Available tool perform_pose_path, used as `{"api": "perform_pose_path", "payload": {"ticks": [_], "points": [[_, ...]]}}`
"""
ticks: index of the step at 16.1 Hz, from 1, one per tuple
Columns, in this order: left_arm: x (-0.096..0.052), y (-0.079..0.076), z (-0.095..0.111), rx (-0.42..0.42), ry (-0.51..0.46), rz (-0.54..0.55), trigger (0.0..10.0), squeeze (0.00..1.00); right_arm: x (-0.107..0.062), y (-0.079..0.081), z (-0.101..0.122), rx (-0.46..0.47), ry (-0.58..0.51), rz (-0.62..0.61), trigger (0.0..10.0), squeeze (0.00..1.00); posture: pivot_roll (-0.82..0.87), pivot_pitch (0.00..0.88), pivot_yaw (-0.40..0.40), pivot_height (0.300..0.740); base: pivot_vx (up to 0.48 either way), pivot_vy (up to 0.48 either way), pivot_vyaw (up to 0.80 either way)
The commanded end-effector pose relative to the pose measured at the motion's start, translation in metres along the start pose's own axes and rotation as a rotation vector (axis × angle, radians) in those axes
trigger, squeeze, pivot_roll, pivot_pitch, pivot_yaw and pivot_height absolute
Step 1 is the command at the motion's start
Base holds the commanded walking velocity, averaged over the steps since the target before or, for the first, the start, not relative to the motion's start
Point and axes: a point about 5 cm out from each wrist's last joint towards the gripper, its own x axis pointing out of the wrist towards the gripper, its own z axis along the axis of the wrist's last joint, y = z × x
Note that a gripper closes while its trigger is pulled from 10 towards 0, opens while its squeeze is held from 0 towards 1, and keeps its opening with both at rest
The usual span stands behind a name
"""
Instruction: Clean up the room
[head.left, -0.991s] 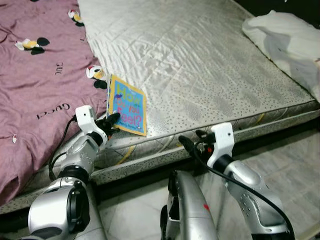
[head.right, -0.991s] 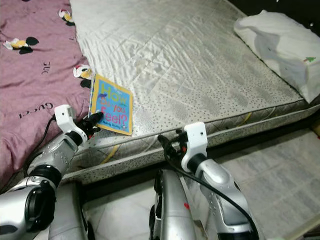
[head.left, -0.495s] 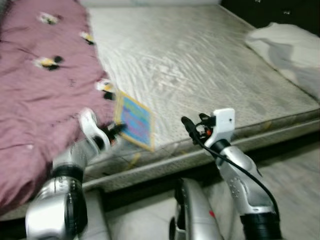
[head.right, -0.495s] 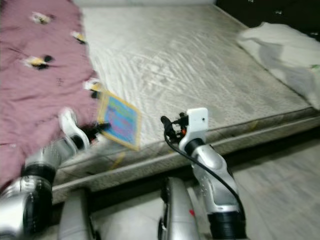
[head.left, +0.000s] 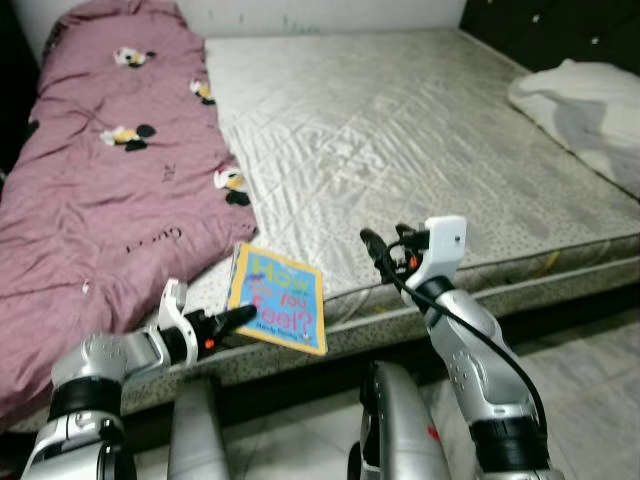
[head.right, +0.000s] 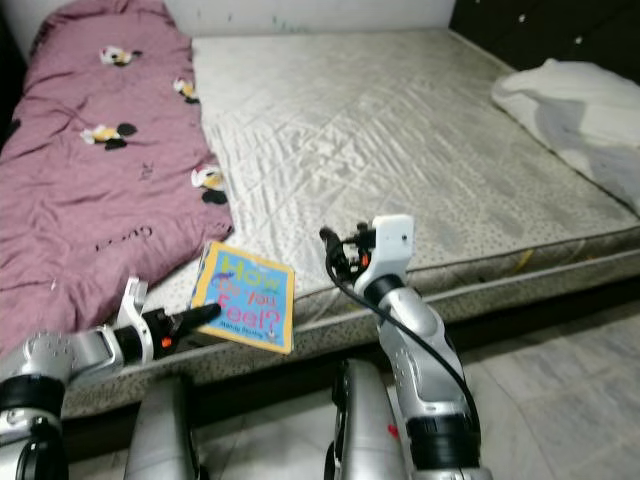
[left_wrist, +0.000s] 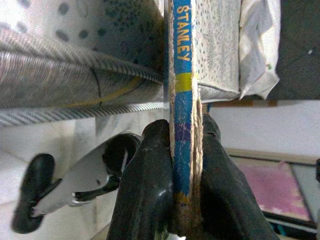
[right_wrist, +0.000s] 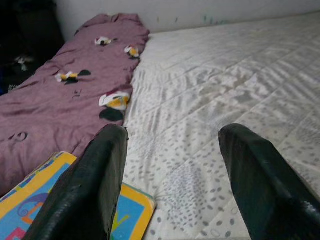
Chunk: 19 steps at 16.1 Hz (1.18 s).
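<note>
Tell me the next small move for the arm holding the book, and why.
Probably lift the book a little clear of the mattress edge before carrying it off. The left tool is shut on the book's spine, seen clamped between its fingers in the wrist view, and the book hangs over the mattress edge beside the purple blanket. The right tool hovers open, holding nothing.

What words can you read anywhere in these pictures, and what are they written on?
"How ... you feel?": cover of the yellow-bordered blue picture book; middle words unclear.
"STANLEY": the book's spine, clamped in the left end effector.
"Gucci", apparently: black lettering on the mauve printed duvet; a smaller mark is unreadable.
</note>
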Motion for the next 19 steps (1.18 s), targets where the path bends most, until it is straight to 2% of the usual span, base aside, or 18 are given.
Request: {"api": "perform_pose_path", "payload": {"ticks": [1, 2, 4, 5, 7, 8, 9, 11, 13, 14, 16, 17, 19], "points": [[0.003, -0.008, 0.015, 0.082, -0.025, 0.048, 10.0, 0.0, 0.002, -0.004, 0.001, -0.008, -0.006, -0.014, 10.0, 0.0, -0.08, 0.0, -0.023, 0.525, 0.0, 0.0, 0.0], [0.007, -0.009, 0.023, 0.141, -0.061, 0.101, 10.0, 0.0, 0.003, -0.004, 0.001, -0.011, -0.009, -0.016, 10.0, 0.0, -0.08, 0.0, -0.024, 0.525, 0.0, 0.0, 0.0], [0.016, -0.028, 0.049, 0.274, -0.224, 0.162, 10.0, 0.0, 0.007, -0.003, 0.004, -0.016, -0.025, -0.015, 10.0, 0.0, -0.08, 0.0, -0.025, 0.525, 0.0, 0.0, 0.0], [0.02, -0.043, 0.06, 0.291, -0.306, 0.139, 10.0, 0.0, 0.009, -0.004, 0.007, -0.017, -0.038, -0.018, 10.0, 0.0, -0.07, 0.0, -0.023, 0.525, 0.0, 0.0, 0.0], [0.024, -0.07, 0.071, 0.397, -0.402, 0.097, 10.0, 0.0, 0.012, -0.008, 0.01, -0.018, -0.056, -0.037, 10.0, 0.0, -0.06, 0.0, -0.025, 0.525, 0.0, 0.0, 0.0], [0.025, -0.08, 0.074, 0.534, -0.473, 0.12, 10.0, 0.0, 0.014, -0.009, 0.01, -0.022, -0.062, -0.049, 10.0, 0.0, -0.06, 0.0, -0.024, 0.525, 0.0, 0.0, 0.0], [0.028, -0.084, 0.072, 0.662, -0.534, 0.192, 10.0, 0.0, 0.016, -0.009, 0.009, -0.022, -0.069, -0.056, 10.0, 0.0, -0.05, 0.0, -0.021, 0.525, 0.0, 0.0, 0.0], [0.03, -0.087, 0.069, 0.709, -0.597, 0.204, 10.0, 0.0, 0.017, -0.009, 0.008, -0.021, -0.073, -0.062, 10.0, 0.0, -0.05, 0.0, -0.02, 0.525, 0.0, 0.0, 0.0], [0.028, -0.088, 0.062, 0.819, -0.687, 0.242, 10.0, 0.0, 0.017, -0.013, 0.008, -0.012, -0.098, -0.096, 10.0, 0.0, -0.04, 0.0, -0.01, 0.525, 0.0, 0.0, 0.0], [0.025, -0.091, 0.058, 0.914, -0.725, 0.238, 10.0, 0.0, 0.017, -0.016, 0.008, 0.017, -0.11, -0.133, 10.0, 0.0, -0.03, 0.0, -0.013, 0.525, 0.0, 0.0, 0.0], [0.019, -0.091, 0.057, 0.897, -0.78, 0.224, 10.0, 0.0, 0.015, -0.019, 0.008, 0.027, -0.119, -0.167, 10.0, 0.0, -0.03, 0.0, -0.015, 0.525, 0.0, 0.0, 0.0], [0.011, -0.085, 0.055, 0.893, -0.816, 0.255, 10.0, 0.0, 0.011, -0.018, 0.005, 0.023, -0.115, -0.17, 10.0, 0.0, -0.04, 0.0, -0.014, 0.525, 0.0, 0.0, 0.0], [0.007, -0.088, 0.053, 0.957, -0.847, 0.272, 10.0, 0.0, 0.009, -0.017, 0.002, 0.061, -0.108, -0.182, 10.0, 0.0, -0.03, 0.0, -0.02, 0.525, 0.0, 0.0, 0.0]]}}
